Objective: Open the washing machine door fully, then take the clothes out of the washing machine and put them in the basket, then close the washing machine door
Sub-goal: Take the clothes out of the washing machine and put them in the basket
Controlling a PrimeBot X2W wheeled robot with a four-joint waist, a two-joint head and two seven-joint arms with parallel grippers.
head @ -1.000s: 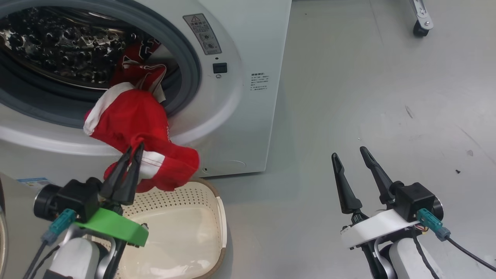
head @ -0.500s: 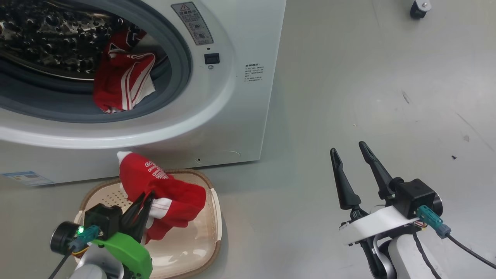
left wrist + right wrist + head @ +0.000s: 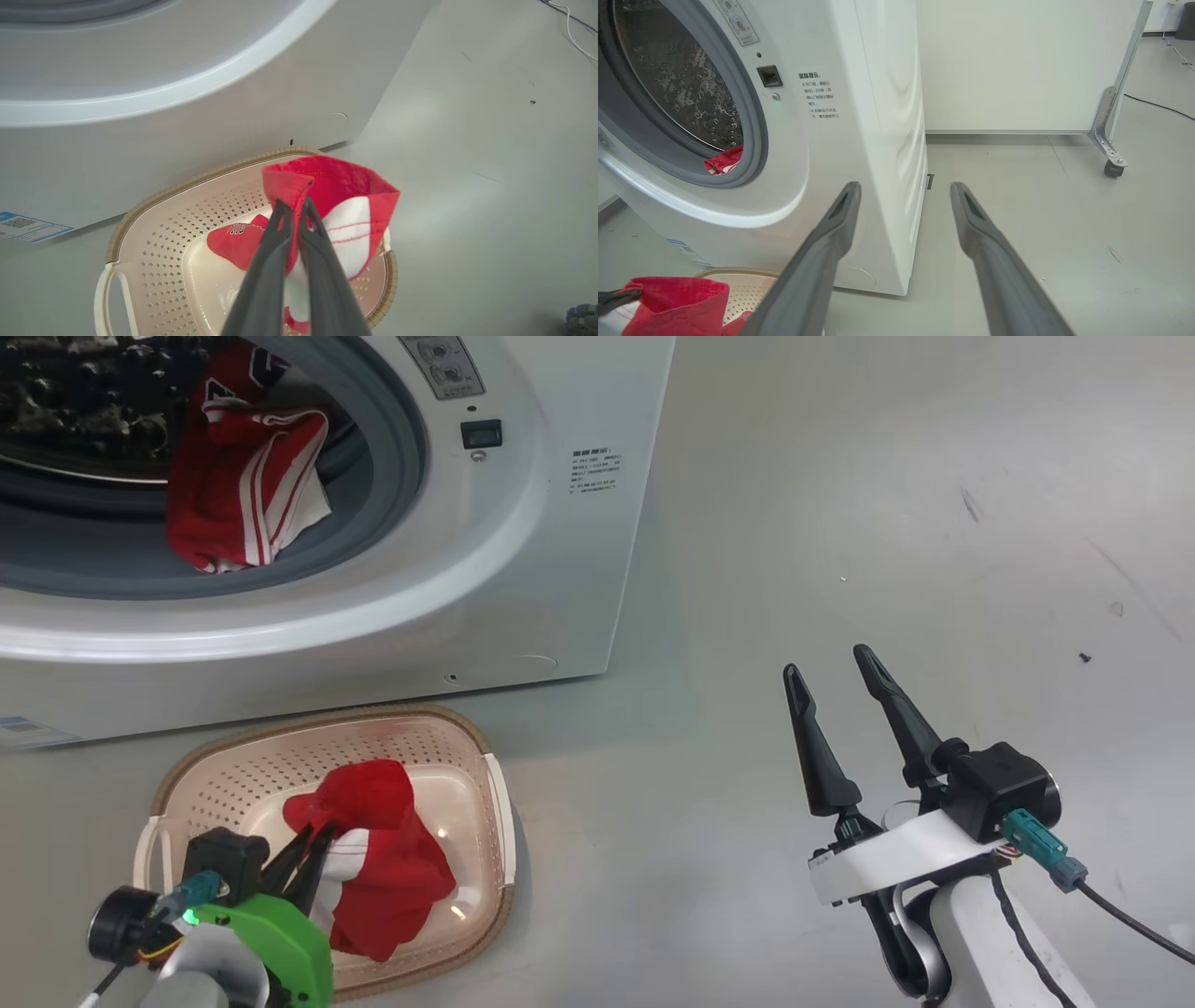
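— While the left gripper (image 3: 316, 835) hangs low over the basket (image 3: 233, 775), what is between its fingers (image 3: 261, 280)?
— A red garment (image 3: 383, 859) with a white band. The two fingers are clenched on a fold of its upper edge, so the cloth is pinched right at the tips.
— How does the cloth lie around the fingers?
— In the left wrist view the pinched fold stands just above the tips. The white part hangs at the right of the fingers, and a red part with white letters lies lower down at their left.
— Does the garment touch the basket?
— Its lower part is inside the basket and seems to rest on the cream bottom, near the middle. The pinched part is raised above it.
— And where does the basket stand?
— On the grey floor (image 3: 840, 523), just in front of the washing machine (image 3: 551, 551), below its round mouth.
— Is something in the machine?
— A second red garment (image 3: 233, 476) with white stripes lies at the lower edge of the drum, partly over the grey rubber ring. It is well apart from both grippers.
— What about the right gripper (image 3: 827, 663)?
— It is over the bare floor at the right of the machine, well apart from the basket. Its fingers (image 3: 817, 261) are spread wide, released.
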